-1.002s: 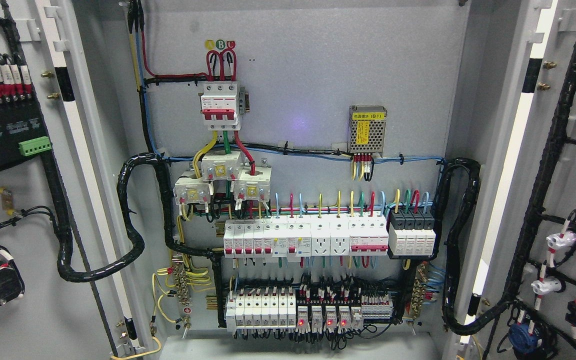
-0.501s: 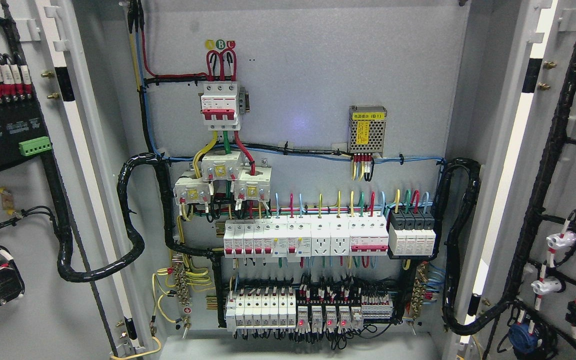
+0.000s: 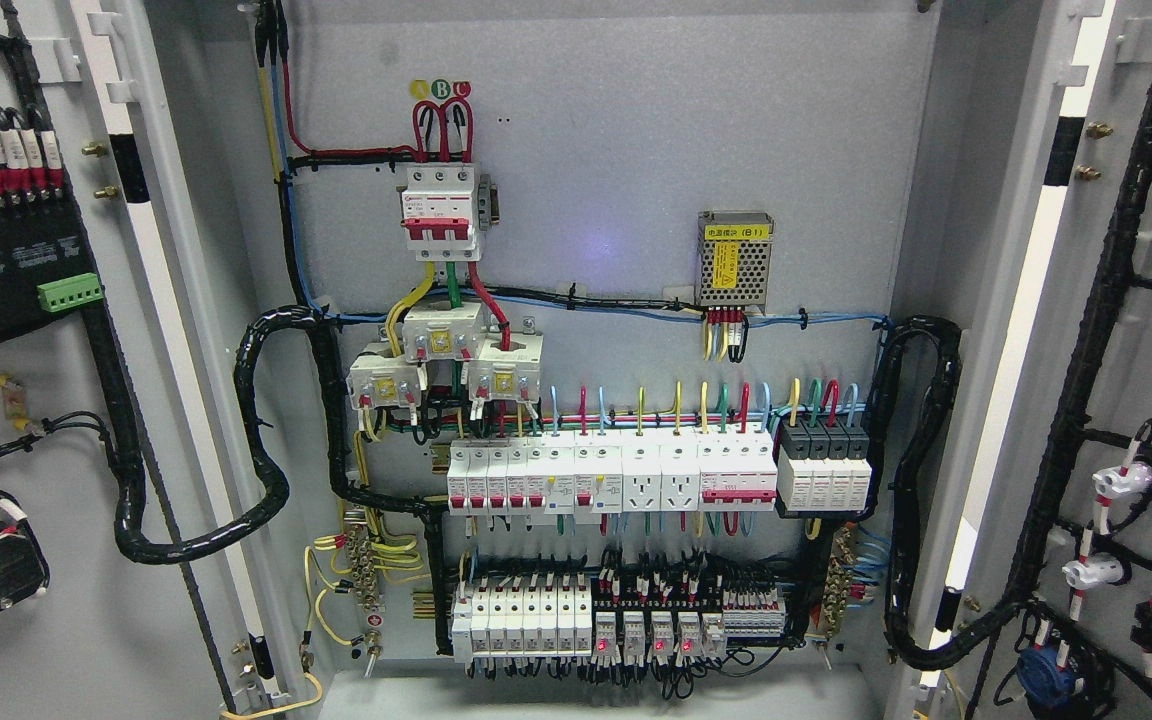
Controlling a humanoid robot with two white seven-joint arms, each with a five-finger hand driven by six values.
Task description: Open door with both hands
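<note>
- Both cabinet doors stood fully open: the left door swung out at far left, the right door at far right, each showing its wired inner face.
- This exposed the back panel and the breaker row for access.
- Neither hand was in view; finger state could not be determined.
- Judgement: the opening task appeared complete.
</note>
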